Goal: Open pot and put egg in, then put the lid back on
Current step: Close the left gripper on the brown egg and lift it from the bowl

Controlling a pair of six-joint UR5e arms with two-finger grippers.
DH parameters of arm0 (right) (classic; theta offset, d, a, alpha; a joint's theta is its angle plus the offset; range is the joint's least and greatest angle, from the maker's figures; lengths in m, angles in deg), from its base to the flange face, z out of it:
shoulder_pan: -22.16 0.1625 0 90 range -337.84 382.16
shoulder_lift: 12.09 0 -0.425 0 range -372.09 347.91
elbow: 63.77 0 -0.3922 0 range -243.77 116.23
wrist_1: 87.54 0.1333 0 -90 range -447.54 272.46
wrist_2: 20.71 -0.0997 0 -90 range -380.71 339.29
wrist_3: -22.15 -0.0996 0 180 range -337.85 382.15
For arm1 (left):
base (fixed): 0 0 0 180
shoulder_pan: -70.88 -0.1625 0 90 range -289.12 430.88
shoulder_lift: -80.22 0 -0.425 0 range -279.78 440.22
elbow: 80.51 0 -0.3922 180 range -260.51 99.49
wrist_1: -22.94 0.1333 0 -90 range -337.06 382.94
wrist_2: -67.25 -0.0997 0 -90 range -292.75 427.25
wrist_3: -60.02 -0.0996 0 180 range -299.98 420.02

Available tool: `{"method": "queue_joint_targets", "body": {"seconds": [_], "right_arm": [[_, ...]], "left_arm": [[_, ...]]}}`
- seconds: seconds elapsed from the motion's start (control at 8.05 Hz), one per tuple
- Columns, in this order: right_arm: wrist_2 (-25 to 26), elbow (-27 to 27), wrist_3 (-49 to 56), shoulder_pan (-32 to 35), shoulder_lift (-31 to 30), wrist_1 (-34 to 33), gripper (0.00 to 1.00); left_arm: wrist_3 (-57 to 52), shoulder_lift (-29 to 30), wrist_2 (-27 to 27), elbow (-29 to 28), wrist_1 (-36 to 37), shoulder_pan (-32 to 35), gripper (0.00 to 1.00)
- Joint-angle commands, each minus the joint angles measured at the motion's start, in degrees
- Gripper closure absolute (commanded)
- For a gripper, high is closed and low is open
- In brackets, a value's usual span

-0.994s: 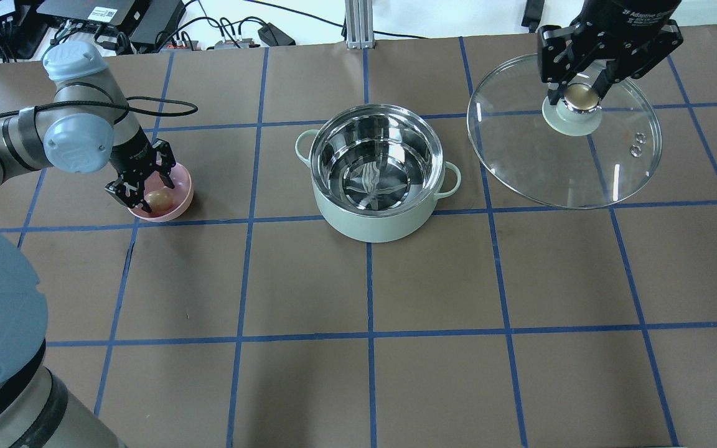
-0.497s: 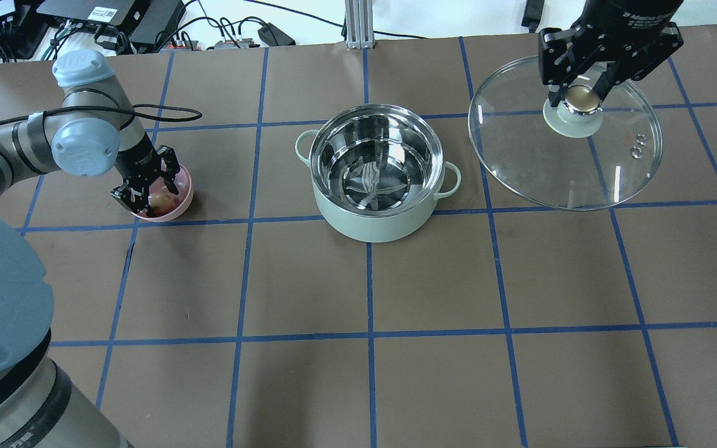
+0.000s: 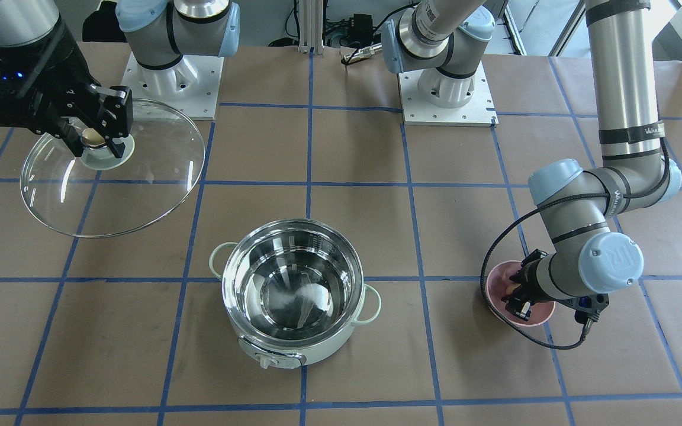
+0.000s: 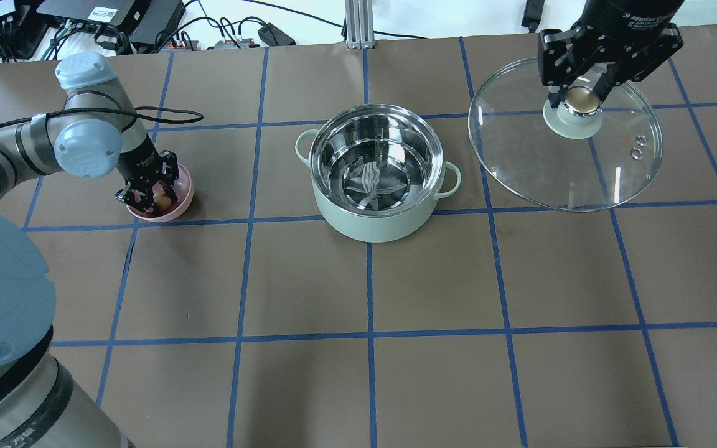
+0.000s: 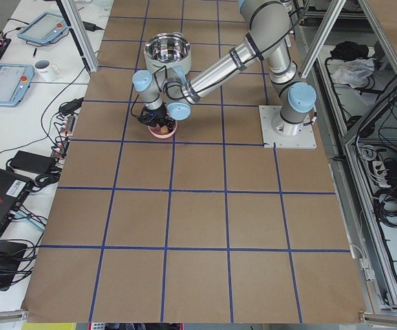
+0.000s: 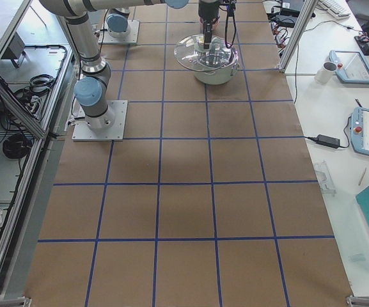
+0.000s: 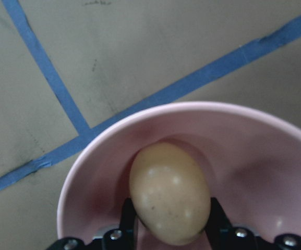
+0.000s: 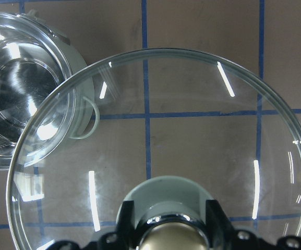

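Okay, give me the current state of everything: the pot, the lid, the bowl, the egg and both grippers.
pot: open, upright, empty.
lid: off the pot, lifted.
pink bowl: upright, not empty.
egg: in the pink bowl, gripped on both sides.
left gripper: shut on the egg.
right gripper: shut on the lid.

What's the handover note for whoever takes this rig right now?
Tools: left tool is shut on the egg, a finger on each side, with the egg down inside the pink bowl.
The right tool is shut on the lid at its knob, holding it off to the robot's right of the pot.
Done: pot is open, its steel inside empty.
Left: lift the egg, set it in the pot, put the lid back on.
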Motion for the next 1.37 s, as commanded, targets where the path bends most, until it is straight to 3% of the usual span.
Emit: {"method": "queue_joint_targets", "body": {"seconds": [0.0, 0.37, 0.75, 0.99, 1.24], "right_arm": [[0.16, 0.00, 0.00, 0.09, -0.03, 0.09, 0.59], [0.16, 0.00, 0.00, 0.18, -0.02, 0.09, 0.59], [0.16, 0.00, 0.00, 0.26, 0.06, 0.18, 0.59], [0.16, 0.00, 0.00, 0.26, 0.06, 0.18, 0.59], [0.16, 0.00, 0.00, 0.26, 0.06, 0.18, 0.59]], "left_arm": [[-0.07, -0.39, -0.11, -0.06, -0.25, 0.00, 1.00], [0.02, -2.93, -0.37, -0.67, -0.52, 0.00, 1.00], [2.89, -10.04, 0.50, -0.93, -0.61, 0.61, 1.00], [7.65, -14.00, 0.77, -0.93, -0.69, 5.50, 1.00], [17.02, -16.38, -0.02, -1.28, -0.17, 14.54, 1.00]]}}
